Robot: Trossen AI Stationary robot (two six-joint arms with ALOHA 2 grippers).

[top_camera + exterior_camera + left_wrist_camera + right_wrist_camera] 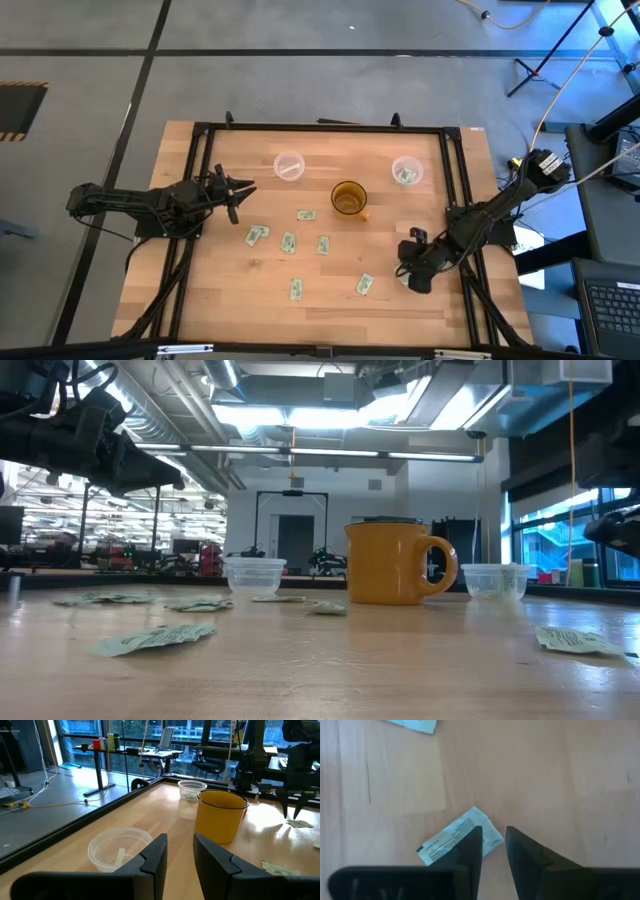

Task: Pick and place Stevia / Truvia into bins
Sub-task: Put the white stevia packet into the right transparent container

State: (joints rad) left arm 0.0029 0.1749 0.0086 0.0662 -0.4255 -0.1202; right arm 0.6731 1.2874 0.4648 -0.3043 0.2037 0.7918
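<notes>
I've got the right gripper (492,851) parked low over the wooden counter (210,290), near its right edge, fingers pointing down and only a narrow gap between them. They straddle one corner of a small white paper packet with green print (454,837) that lies flat on the wood. Nothing is pinched yet as far as I can tell, but it looks lined up for a grab, which is why I'd want the gap that tight: these packets are thin and flat, so the tips have to catch an edge.

The left gripper (177,851) hangs over the left side of the counter, fingers slightly apart and holding nothing. It points toward the nearer round clear plastic cup (120,849), which seems to have one packet in it. The other clear plastic cup (406,171) sits further right along the far side and has something greenish inside too.

The rest of the sweetener packets (288,242) are scattered loose across the middle of the counter, about six from above. An amber-yellow mug (348,198) stands between the two cups, a bit nearer the front. It's not a bin, so I steer around it.

My guess is we're maybe a quarter done.
</notes>
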